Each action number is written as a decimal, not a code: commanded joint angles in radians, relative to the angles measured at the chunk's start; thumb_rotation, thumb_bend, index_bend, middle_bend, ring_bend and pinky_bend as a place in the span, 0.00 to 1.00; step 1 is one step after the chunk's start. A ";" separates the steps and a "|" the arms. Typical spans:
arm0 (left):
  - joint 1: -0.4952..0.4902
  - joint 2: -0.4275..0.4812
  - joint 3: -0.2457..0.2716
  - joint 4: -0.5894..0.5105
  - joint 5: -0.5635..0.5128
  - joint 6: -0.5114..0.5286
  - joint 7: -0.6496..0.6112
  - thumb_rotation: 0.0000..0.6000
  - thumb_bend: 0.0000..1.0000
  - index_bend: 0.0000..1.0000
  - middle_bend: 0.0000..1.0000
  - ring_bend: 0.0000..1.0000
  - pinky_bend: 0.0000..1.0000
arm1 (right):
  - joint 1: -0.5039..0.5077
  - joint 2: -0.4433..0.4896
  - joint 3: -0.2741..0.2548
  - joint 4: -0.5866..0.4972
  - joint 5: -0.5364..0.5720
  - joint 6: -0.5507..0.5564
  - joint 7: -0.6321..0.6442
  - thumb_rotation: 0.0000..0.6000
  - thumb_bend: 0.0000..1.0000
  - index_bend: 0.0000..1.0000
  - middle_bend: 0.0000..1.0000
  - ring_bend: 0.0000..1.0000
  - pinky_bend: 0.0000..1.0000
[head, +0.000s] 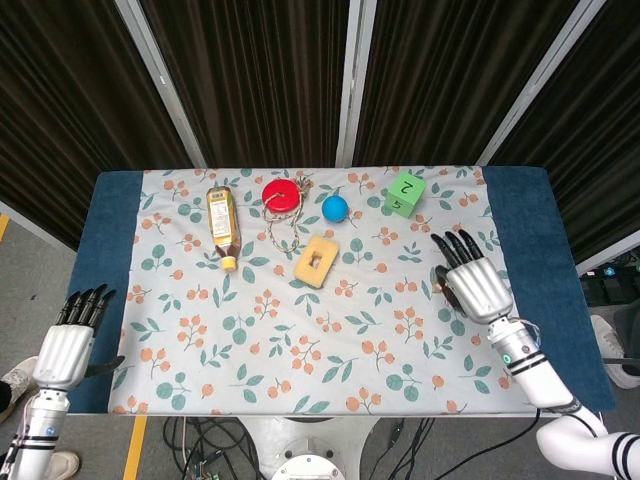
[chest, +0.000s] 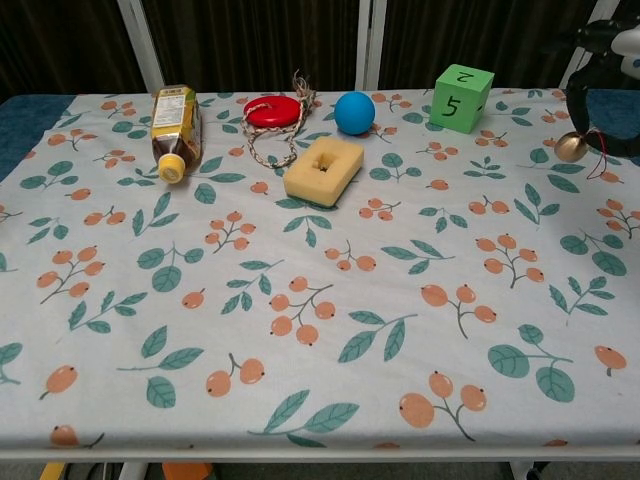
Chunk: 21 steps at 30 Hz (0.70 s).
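Observation:
My right hand (head: 475, 283) hangs above the right side of the floral cloth (head: 300, 340), back upward. In the chest view it shows only at the top right edge (chest: 603, 60), pinching a small gold bell (chest: 571, 147) that hangs clear of the cloth, with a red string trailing beside it. The green cube (chest: 461, 97) marked 5 and 2 stands nearest, to its left. My left hand (head: 68, 345) hangs off the table's left front corner, fingers straight, holding nothing; the chest view does not show it.
Along the far side lie a bottle (head: 222, 225) on its side, a red disc with a rope (head: 283, 193), a blue ball (head: 335, 208) and the green cube (head: 404, 192). A yellow sponge block (head: 317, 260) with a hole lies just in front of them.

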 joint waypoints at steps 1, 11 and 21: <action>-0.001 -0.002 0.000 -0.001 -0.001 -0.003 0.001 1.00 0.00 0.00 0.00 0.00 0.01 | -0.029 0.063 -0.021 -0.118 -0.119 0.086 0.018 1.00 0.35 0.71 0.12 0.00 0.00; -0.005 -0.001 0.000 -0.006 -0.001 -0.009 0.007 1.00 0.00 0.00 0.00 0.00 0.01 | -0.049 0.042 -0.009 -0.088 -0.019 0.032 0.030 1.00 0.35 0.75 0.14 0.00 0.00; -0.007 -0.006 0.002 -0.001 0.002 -0.011 0.002 1.00 0.00 0.00 0.00 0.00 0.01 | -0.061 0.027 -0.002 -0.019 -0.035 0.068 -0.099 1.00 0.36 0.80 0.15 0.00 0.00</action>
